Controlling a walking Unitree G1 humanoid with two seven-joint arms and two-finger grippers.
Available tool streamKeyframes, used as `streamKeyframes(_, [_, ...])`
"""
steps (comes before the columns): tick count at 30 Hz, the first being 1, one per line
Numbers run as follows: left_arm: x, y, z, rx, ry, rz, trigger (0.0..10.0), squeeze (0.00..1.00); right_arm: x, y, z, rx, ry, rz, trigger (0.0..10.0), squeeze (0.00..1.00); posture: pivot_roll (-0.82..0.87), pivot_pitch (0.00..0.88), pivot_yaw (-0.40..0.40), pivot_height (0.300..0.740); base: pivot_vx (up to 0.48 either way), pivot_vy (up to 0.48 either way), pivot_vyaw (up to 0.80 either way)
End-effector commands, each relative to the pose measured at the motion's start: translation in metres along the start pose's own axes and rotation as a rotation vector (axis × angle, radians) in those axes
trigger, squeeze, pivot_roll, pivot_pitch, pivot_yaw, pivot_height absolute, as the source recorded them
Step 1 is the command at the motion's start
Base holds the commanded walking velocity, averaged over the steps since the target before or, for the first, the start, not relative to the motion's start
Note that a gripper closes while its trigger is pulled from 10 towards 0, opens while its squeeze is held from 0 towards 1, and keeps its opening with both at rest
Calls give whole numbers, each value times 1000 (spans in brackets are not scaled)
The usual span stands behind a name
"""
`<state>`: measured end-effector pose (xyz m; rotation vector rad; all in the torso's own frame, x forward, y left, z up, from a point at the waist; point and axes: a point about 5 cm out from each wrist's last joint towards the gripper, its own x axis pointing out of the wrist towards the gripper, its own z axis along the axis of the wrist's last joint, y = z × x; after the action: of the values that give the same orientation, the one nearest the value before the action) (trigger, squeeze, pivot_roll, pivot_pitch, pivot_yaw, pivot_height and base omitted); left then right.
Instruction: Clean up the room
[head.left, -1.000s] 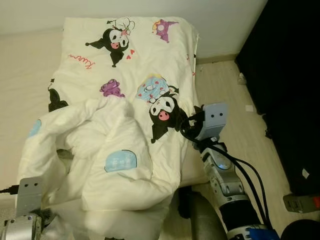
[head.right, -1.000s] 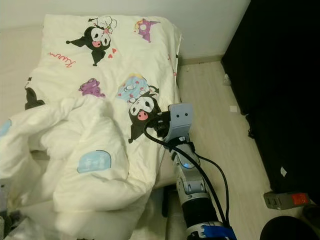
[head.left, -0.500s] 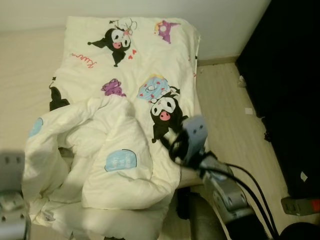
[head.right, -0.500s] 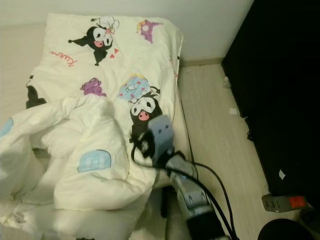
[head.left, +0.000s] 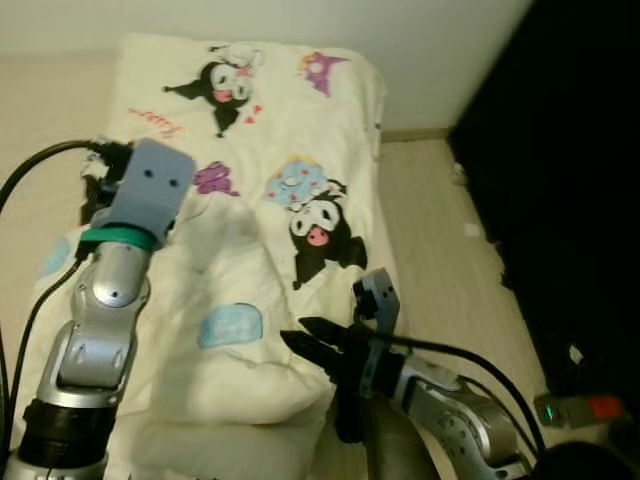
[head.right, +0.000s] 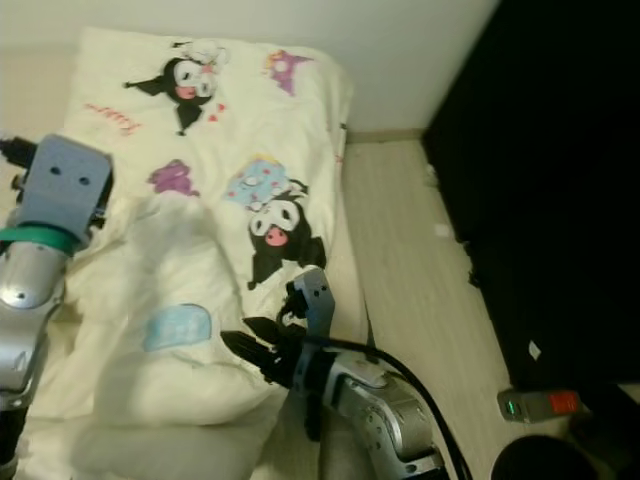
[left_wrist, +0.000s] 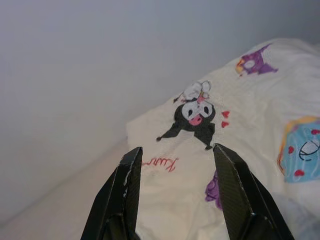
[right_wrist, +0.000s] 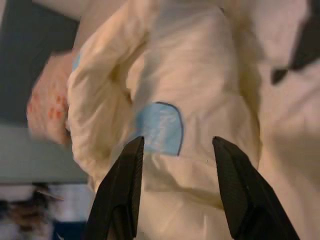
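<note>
Moved: your left gripper (left_wrist: 175, 165) has risen above the cartoon duvet (head.left: 290, 130), jaws apart, empty.
Right gripper (head.left: 305, 340): spread, at the duvet's bunched edge.
Room: bare floor (head.left: 440, 240) alongside.

I take the bed (head.left: 375, 75) as landmark. Duvet (head.left: 250, 290) lies on it, bunched at the near end, flat toward the wall (head.left: 420, 40) behind the bed. Floor (head.left: 440, 250) runs along the bed's right side. A power strip (head.left: 572, 409) lies on that floor, well right of the bed's near corner. My left gripper (left_wrist: 175, 165) hangs over the bed's left part, my right gripper (head.left: 305, 340) over the duvet's near right edge.
</note>
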<state>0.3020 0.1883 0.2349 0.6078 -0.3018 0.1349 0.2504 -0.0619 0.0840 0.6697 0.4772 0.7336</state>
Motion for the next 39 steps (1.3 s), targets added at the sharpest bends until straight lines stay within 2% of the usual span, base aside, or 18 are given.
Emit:
streamKeyframes(1, [-2,-5,-6,22,13,-26,10000,0,2,-10,-9,128,7,-81,10000,0,-25,251,30,740,0,0,0])
streamKeyframes(2, [1,-8,-4,21,1,-30,10000,0,9,-14,-10,226,-19,-126,10000,0,-25,248,30,740,0,0,0])
streamKeyframes(3, [1,-8,-4,21,1,-30,10000,0,9,-14,-10,226,-19,-126,10000,0,-25,248,30,740,0,0,0])
streamKeyframes(5, [5,-14,-2,21,-18,-35,10000,0,18,-24,-10,341,-37,-174,10000,0,-25,239,26,740,0,0,0])
streamKeyframes(8, [10,-19,1,27,-40,-45,10000,0,26,-29,-15,408,5,-188,10000,0,-24,237,25,740,0,0,0])
streamKeyframes(14, [11,-23,1,36,-47,-51,10000,0,34,-14,-22,400,83,-84,10000,0,-9,233,25,740,0,0,0])
streamKeyframes(17, [11,-25,2,42,-55,-59,10000,0,31,17,-28,369,187,147,10000,0,-3,233,20,740,0,0,0])
streamKeyframes(24, [14,-28,3,43,-64,-56,10000,0,15,16,-49,334,371,173,10000,0,-3,237,4,740,0,0,0])
streamKeyframes(26, [14,-30,3,43,-66,-55,10000,0,11,13,-55,277,424,158,10000,0,-9,240,-2,740,0,0,0])
streamKeyframes(27, [14,-32,3,39,-65,-53,10000,0,8,7,-59,119,478,120,10000,0,-17,242,-5,740,0,0,0])
streamKeyframes(28, [14,-32,3,39,-65,-53,10000,0,8,7,-59,119,478,120,10000,0,-17,242,-5,740,0,0,0])
streamKeyframes(30, [15,-38,3,28,-62,-54,10000,0,7,-13,-52,-327,521,-10,10000,0,-30,243,-3,740,0,0,0])
streamKeyframes(32, [15,-42,4,20,-65,-60,10000,0,6,-24,-31,-637,484,-98,10000,0,-43,243,3,740,0,0,0])
streamKeyframes(35, [16,-44,5,18,-67,-63,10000,0,6,-26,-22,-703,462,-124,10000,0,-43,243,3,740,0,0,0])
streamKeyframes(36, [17,-45,6,16,-71,-66,10000,0,3,-30,-13,-798,456,-161,10000,0,-52,244,8,740,0,0,0])
streamKeyframes(37, [17,-45,6,16,-71,-66,10000,0,3,-30,-13,-798,456,-161,10000,0,-52,244,8,740,0,0,0])
streamKeyframes(38, [18,-46,6,14,-72,-68,10000,0,0,-35,-4,-929,458,-199,10000,0,-57,244,11,740,0,0,0])
streamKeyframes(39, [18,-46,6,14,-72,-68,10000,0,0,-35,-4,-929,458,-199,10000,0,-57,244,11,740,0,0,0])
